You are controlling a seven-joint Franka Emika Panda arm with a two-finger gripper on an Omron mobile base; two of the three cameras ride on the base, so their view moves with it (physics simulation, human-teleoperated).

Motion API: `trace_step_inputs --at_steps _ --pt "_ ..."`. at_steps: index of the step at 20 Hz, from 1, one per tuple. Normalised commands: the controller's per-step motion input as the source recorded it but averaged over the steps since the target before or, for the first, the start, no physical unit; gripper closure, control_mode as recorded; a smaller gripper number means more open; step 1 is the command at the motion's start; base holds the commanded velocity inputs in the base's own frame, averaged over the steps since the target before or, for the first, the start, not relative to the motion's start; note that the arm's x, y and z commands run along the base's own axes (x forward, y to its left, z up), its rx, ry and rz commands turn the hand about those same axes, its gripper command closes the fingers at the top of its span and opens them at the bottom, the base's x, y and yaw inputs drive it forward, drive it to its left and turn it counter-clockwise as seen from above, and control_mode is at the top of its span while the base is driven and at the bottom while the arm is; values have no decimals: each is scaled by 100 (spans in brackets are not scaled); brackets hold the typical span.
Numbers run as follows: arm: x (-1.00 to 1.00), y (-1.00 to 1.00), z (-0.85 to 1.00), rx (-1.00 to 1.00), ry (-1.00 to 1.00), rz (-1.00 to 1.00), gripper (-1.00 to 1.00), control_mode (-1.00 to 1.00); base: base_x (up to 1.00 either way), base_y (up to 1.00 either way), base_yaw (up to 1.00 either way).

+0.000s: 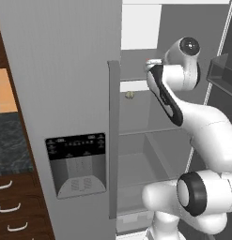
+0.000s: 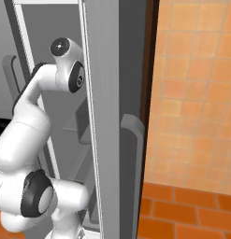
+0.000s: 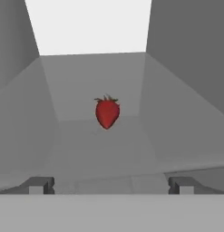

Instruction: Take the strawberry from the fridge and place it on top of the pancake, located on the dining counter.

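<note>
The strawberry (image 3: 107,112), small and red with a green top, rests on a grey fridge shelf, straight ahead of my gripper (image 3: 110,186) and some way beyond it. The gripper is open, its two dark fingertips (image 3: 38,185) spread wide with nothing between them. The fridge (image 1: 65,70) is tall and light grey; its left door is closed and carries a black dispenser panel (image 1: 77,164). My arm reaches into the open right compartment at upper-shelf height. The pancake and the dining counter are out of view.
A small pale ball (image 1: 130,94) sits on a shelf below my wrist. The open right door with its bins (image 1: 223,70) stands close beside my arm. Wood drawers (image 1: 14,206) and dark granite counter (image 1: 9,140) lie left. An orange tiled wall (image 2: 191,93) is to the right.
</note>
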Motion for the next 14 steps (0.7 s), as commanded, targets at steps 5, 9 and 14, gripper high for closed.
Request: trace_step_inputs --at_steps 5,9,14 --pt "75 -10 9 0 5 0 -100 -100 0 0 0" --pt "62 -1 1 0 14 0 -100 -100 0 0 0" --pt "61 -8 0 0 4 0 -100 -100 0 0 0"
